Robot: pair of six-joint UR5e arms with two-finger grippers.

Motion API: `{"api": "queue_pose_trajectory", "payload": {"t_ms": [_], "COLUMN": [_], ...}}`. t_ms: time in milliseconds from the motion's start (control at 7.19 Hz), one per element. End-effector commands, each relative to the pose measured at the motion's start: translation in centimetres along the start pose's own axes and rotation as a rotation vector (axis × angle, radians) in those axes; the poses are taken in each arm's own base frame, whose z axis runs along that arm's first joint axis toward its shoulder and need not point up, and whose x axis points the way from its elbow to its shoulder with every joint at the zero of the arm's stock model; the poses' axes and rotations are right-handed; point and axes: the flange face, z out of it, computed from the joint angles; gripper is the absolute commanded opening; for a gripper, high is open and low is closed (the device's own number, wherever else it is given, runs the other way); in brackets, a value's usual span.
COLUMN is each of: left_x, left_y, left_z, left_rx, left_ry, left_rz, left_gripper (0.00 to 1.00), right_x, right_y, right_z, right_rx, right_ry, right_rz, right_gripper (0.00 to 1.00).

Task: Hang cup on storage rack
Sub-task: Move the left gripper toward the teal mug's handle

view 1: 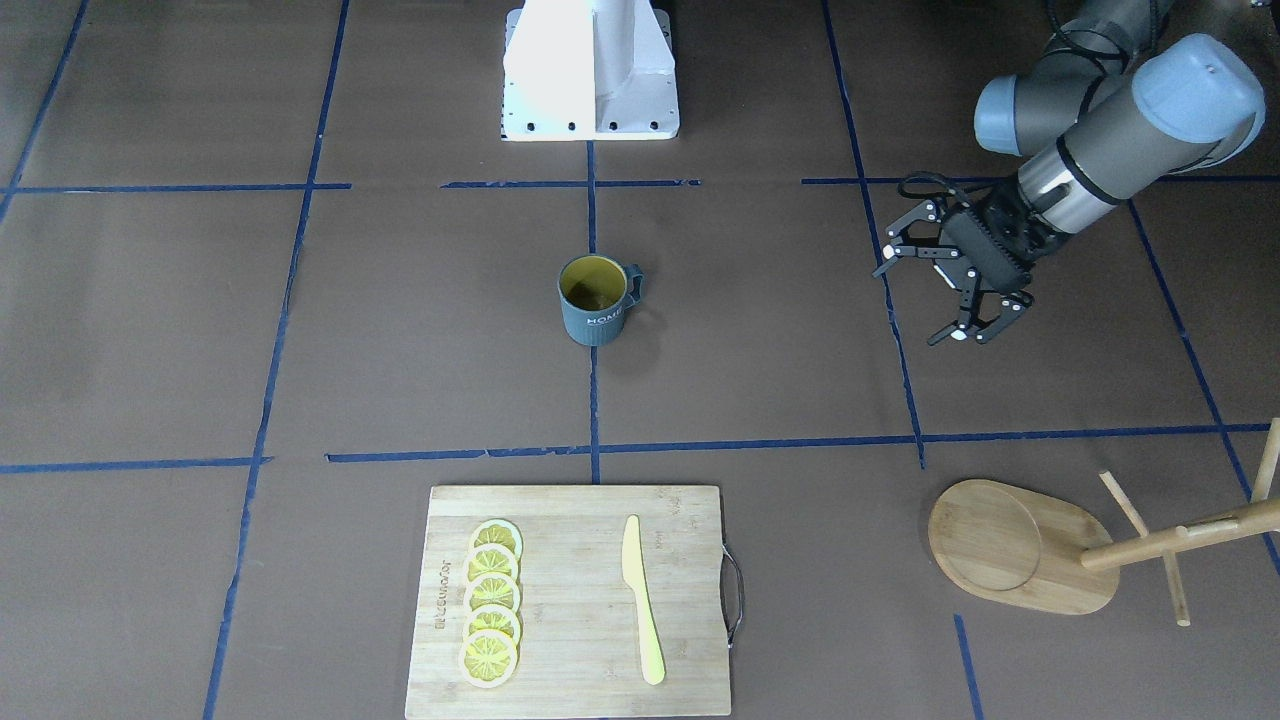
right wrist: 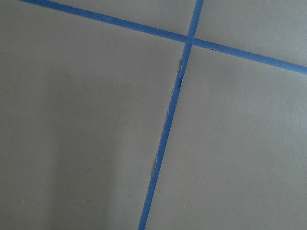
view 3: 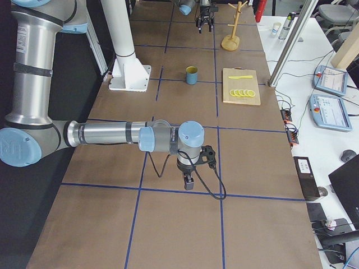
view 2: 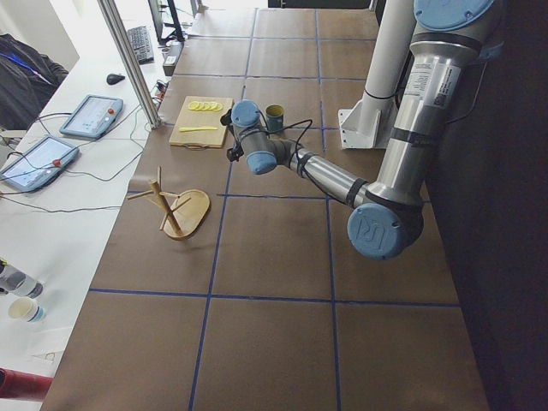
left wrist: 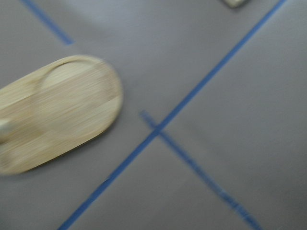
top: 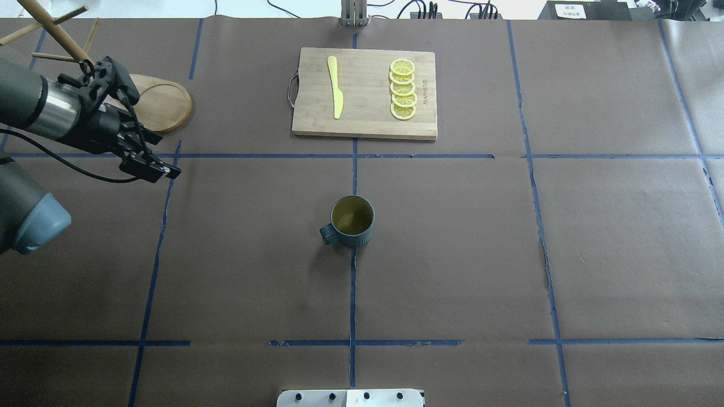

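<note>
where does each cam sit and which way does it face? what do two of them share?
Front-facing: across the table, faces the robot base, looking down; left gripper at view's right, open.
Overhead: behind robot, looks forward and down; left arm enters at left.
Exterior left: table end; left arm near.
Exterior right: opposite end; right arm near, right gripper points down.
Left wrist: blurred, down on storage rack base.
Right wrist: down on taped paper only.
Shared: front-facing and overhead both show cup, cutting board.
</note>
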Motion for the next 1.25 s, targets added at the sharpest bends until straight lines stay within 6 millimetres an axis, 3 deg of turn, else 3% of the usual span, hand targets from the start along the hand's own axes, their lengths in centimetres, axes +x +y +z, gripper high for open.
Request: {"api": "queue_pose_trajectory", "payload": {"t_ms": [0,418,557,696,974,1113], "left_x": [6.0,14.2,15.7,16.3,20.8,21.1], "left_y": [-1.7,1.5,2.2,1.9,2.7,2.1], "left_z": [5.0,13.2,15.9,16.7,19.9,20.6], "left_rx": [0.17,0.31,0.341,0.346,0.31,0.311], "left_ry": [-0.08,-0.056,-0.061,-0.053,0.014,0.016], "left_rz": [0.106,0.106,0.054,0.056,0.075,0.076], "left_gripper": [1.0,1.0,1.0,1.0,1.0,0.99], "right_x": [0.1,0.1,0.1,0.1,0.0,0.1], "right_y": [0.0,0.0,0.0,0.0,0.0,0.0], "right_z": [0.1,0.1,0.1,0.1,0.0,0.1], "right_rx": [-0.002,-0.002,-0.002,-0.002,-0.001,-0.002], "right_ry": [0.001,0.001,0.001,0.001,0.0,0.0], "right_rz": [0.002,0.002,0.002,0.002,0.004,0.007], "right_gripper": [1.0,1.0,1.0,1.0,1.0,1.0]}}
